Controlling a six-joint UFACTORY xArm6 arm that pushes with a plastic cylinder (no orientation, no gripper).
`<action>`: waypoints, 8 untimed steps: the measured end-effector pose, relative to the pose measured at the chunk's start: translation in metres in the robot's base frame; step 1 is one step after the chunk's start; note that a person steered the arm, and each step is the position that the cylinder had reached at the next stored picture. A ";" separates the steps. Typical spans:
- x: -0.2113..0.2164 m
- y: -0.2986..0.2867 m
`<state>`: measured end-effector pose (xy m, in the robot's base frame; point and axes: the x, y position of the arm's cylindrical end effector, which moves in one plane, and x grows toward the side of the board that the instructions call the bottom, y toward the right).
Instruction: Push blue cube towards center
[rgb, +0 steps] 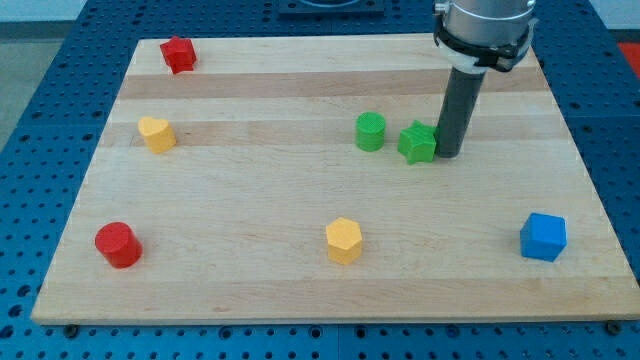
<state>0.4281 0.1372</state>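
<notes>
While my tip (449, 154) rests on the wooden board (300, 200) right of centre, it sits just beside the right edge of a green star-shaped block (417, 142), seemingly touching it. It is a bare rod: nothing opens or closes, nothing is held. Green cylinder (370, 131) stands just left of the star block. Blue cube (543, 237) lies at lower right of the frame, near the board's right edge, well apart from my tip. Yellow hexagonal block (343, 240) at lower centre; red cylinder (118, 245) at lower left; yellow block (156, 133) at mid left; red block (178, 54) at upper left, shapes unclear
</notes>
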 end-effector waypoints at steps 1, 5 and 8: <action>0.026 0.018; 0.128 0.127; 0.126 0.067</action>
<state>0.5537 0.2038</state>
